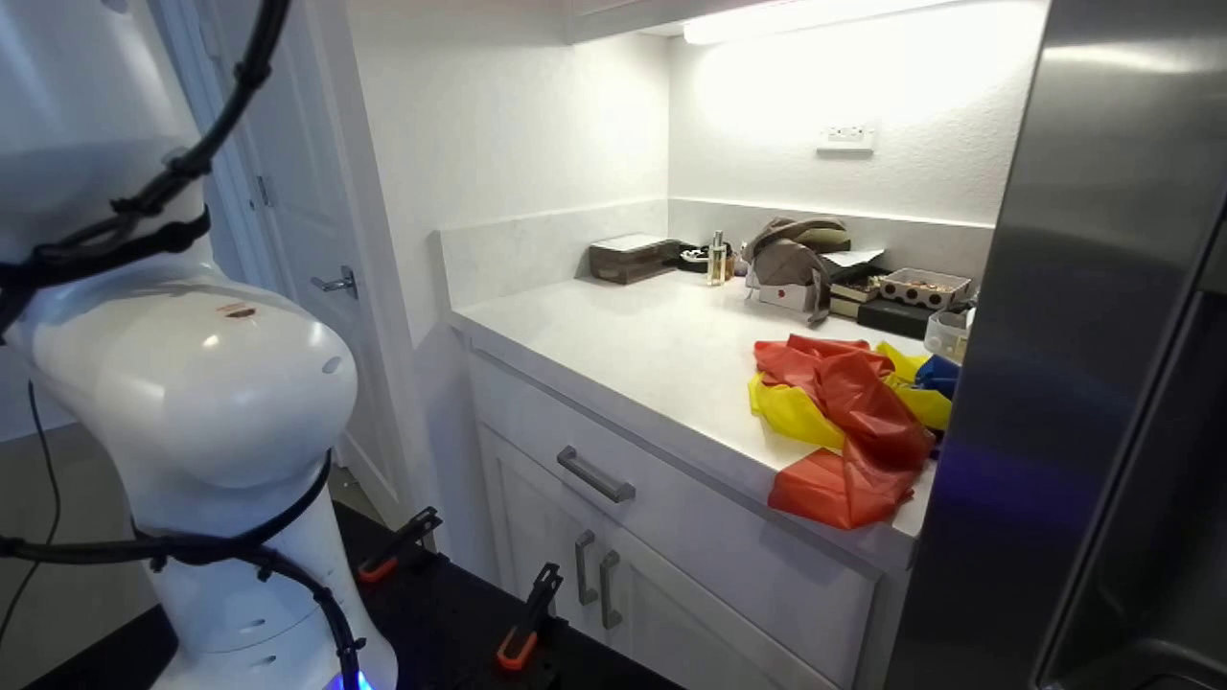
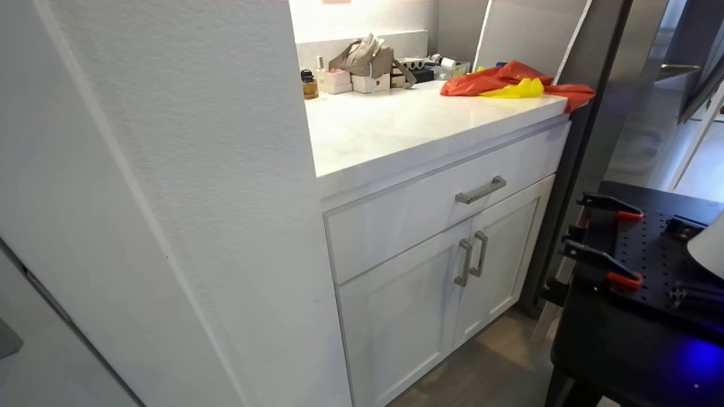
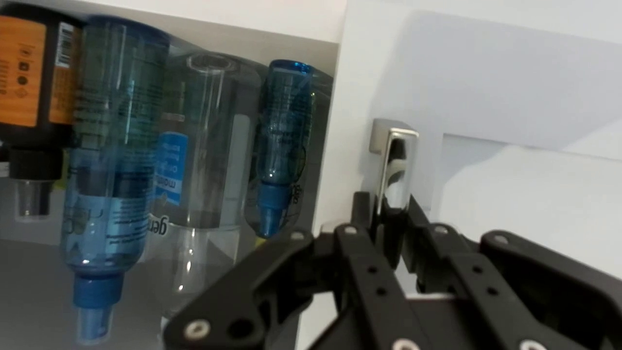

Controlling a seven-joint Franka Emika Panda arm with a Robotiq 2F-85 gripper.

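In the wrist view my gripper (image 3: 388, 210) has its black fingers on either side of a shiny metal bar handle (image 3: 398, 167), closed in on it. The handle is fixed to a white panel (image 3: 525, 204) with a recessed face. Left of the panel's edge, bottles stand inside a grey compartment: a black one with an orange label (image 3: 22, 73), a large blue-tinted bottle (image 3: 109, 228), a clear bottle (image 3: 204, 175) and a small blue bottle (image 3: 284, 131). Neither exterior view shows the gripper; the white arm (image 1: 192, 383) fills the left of an exterior view.
Red and yellow cloth (image 1: 863, 402) lies crumpled on the white counter (image 1: 623, 335), beside a steel fridge (image 1: 1064, 335). Boxes and a brown bag (image 1: 786, 259) sit at the back. Below are a drawer handle (image 2: 481, 190) and cabinet doors. Clamps (image 1: 527, 618) grip the black robot table (image 2: 622, 339).
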